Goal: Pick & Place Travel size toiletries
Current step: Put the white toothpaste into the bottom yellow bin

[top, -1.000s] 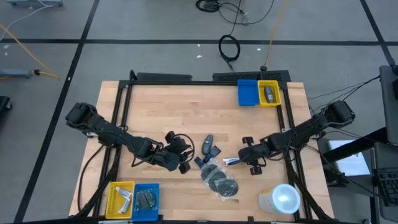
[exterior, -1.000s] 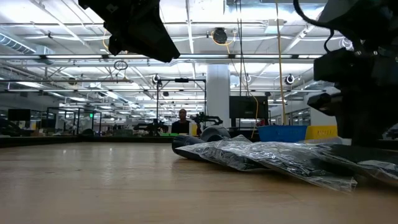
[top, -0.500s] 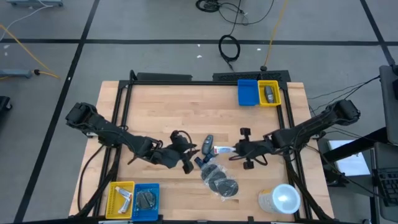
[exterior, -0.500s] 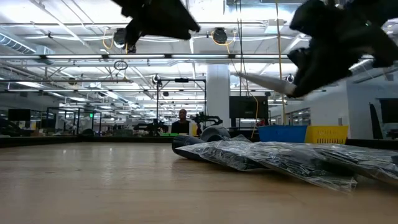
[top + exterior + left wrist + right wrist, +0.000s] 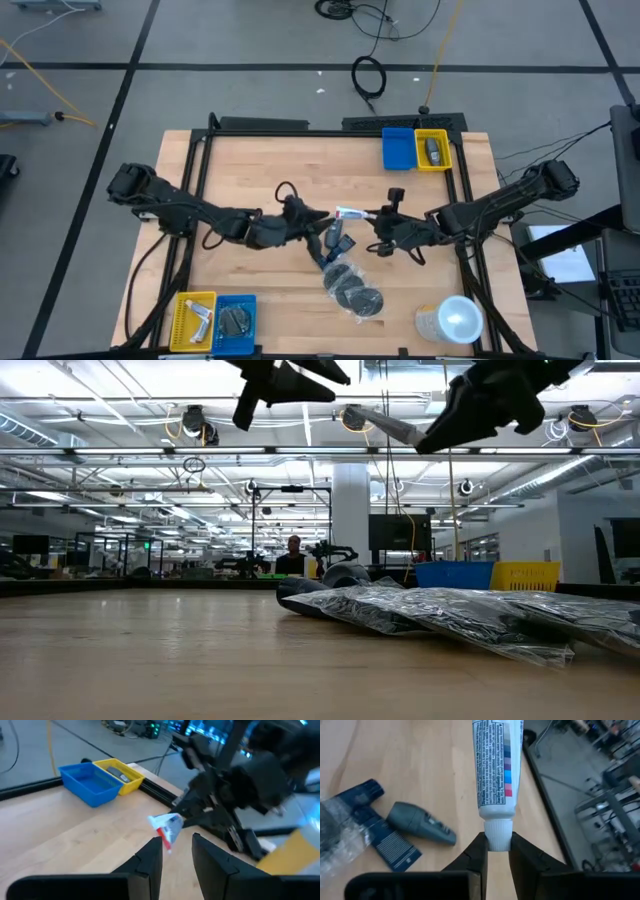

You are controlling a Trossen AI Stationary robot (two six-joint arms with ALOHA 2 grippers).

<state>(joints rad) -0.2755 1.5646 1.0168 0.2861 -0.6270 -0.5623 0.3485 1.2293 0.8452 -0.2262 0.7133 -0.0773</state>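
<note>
we see the right gripper (image 5: pixel 492 851) clamped on a white tube (image 5: pixel 496 767) by its cap, lifted mid-table, left gripper (image 5: pixel 175 851) facing it with fingers parted and empty, grey bottle (image 5: pixel 420 823) and wrapped discs (image 5: pixel 355 290) below, blue bin (image 5: pixel 90 785) and yellow bin (image 5: pixel 122 772) beyond

Four cameras on one table (image 5: pixel 250 170).

The high view looks straight down on the whole top; the low view looks level across it into the room. Each wrist camera looks close past its own fingers; both share the white tube (image 5: pixel 496 765) held mid-table.
</note>
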